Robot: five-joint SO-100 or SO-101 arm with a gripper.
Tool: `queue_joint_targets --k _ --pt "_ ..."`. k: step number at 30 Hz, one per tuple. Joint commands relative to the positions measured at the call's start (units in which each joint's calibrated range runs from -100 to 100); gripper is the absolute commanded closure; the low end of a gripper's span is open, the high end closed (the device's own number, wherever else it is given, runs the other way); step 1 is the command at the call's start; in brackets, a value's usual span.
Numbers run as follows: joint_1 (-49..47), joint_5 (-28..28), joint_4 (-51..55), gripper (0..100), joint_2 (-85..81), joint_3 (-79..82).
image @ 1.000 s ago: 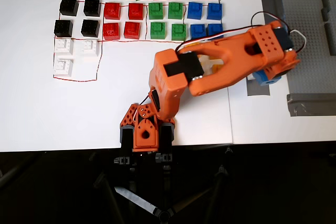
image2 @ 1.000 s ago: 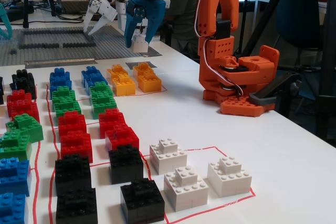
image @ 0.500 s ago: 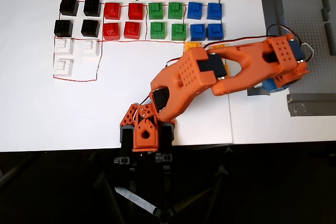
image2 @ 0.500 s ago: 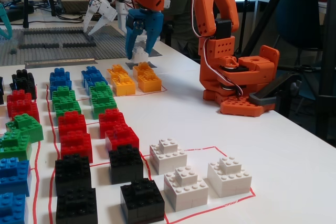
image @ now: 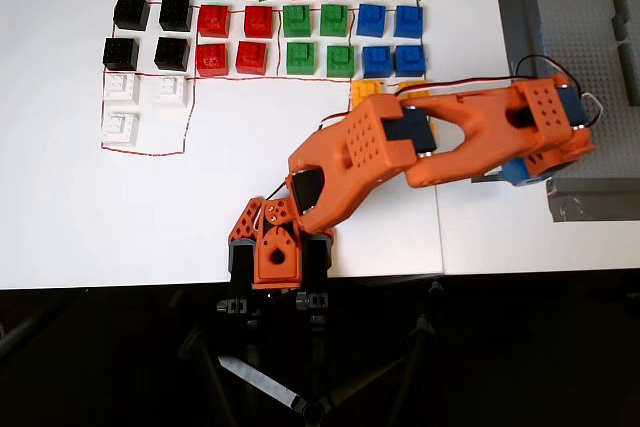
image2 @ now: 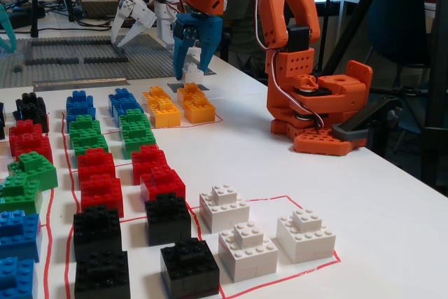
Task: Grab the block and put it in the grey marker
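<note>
— What's biggest here?

— The white table [image: 90,207], then one orange arm [image: 380,152], reaching from its base [image2: 315,113] at the table's edge to the far side in the fixed view.

— And the bricks, how many?

— In the overhead view the full double row has four black [image: 150,32], four red [image: 233,39], four green [image: 318,39] and four blue [image: 391,39]. More of each colour lie above, cut off by the frame. Four yellow [image2: 178,103] show in the fixed view. Three white ones [image2: 260,232] lie inside a red outline.

— The gripper?

— One blue gripper [image2: 192,66], pointing down, its fingers closed partway around the block [image2: 190,73], a single small white brick pinched between them.

— Where is that?

— Low over the far end of the table, just behind the yellow bricks. One grey marker [image2: 204,86] shows as a thin patch right beneath it. Whether the block touches the marker, I can't tell.
</note>
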Motion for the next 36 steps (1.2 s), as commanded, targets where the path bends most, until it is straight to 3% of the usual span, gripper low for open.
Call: queue_joint_targets --k 1,22,36 --pt "0.8 1.1 2.0 99 -4.8 -5.3" --pt "0.1 -0.9 1.1 76 -5.7 -3.4" --pt "0.8 0.1 4.1 76 -7.5 -9.0"
